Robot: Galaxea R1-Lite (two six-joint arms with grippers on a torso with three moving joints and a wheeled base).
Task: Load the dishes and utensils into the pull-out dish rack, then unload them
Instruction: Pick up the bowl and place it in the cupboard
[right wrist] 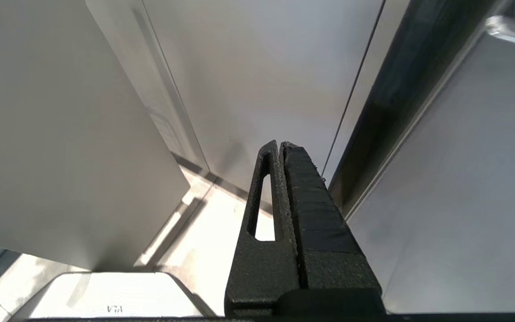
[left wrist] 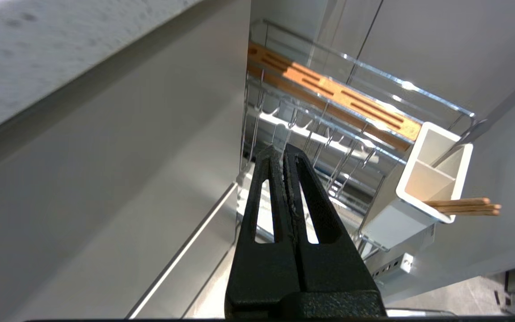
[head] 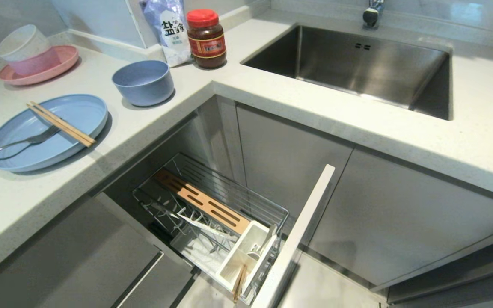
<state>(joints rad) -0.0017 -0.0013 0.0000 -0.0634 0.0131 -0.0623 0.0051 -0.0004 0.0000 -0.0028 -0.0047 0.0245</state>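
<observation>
Speckled pale stone counter (head: 152, 128) is wrapping an L-shaped corner above flat grey cabinet doors. Left gripper (left wrist: 283, 152) is hanging low beside the pull-out dish rack (left wrist: 329, 129), its black jaws pressed together and gripping nothing. Right gripper (right wrist: 280, 145) is pointing at a cabinet door, jaws likewise closed and empty. Chrome wire prongs, a slotted wooden strip (head: 201, 201) and a white utensil box (head: 242, 256) are filling the rack. Up the counter from the rack, a matte light-blue plate (head: 75, 115) is carrying wooden chopsticks (head: 60, 124) and a silver fork (head: 19, 143); a light-blue bowl (head: 143, 82) is sitting beyond it. Farther off, a steel sink (head: 357, 64) is lying recessed.
</observation>
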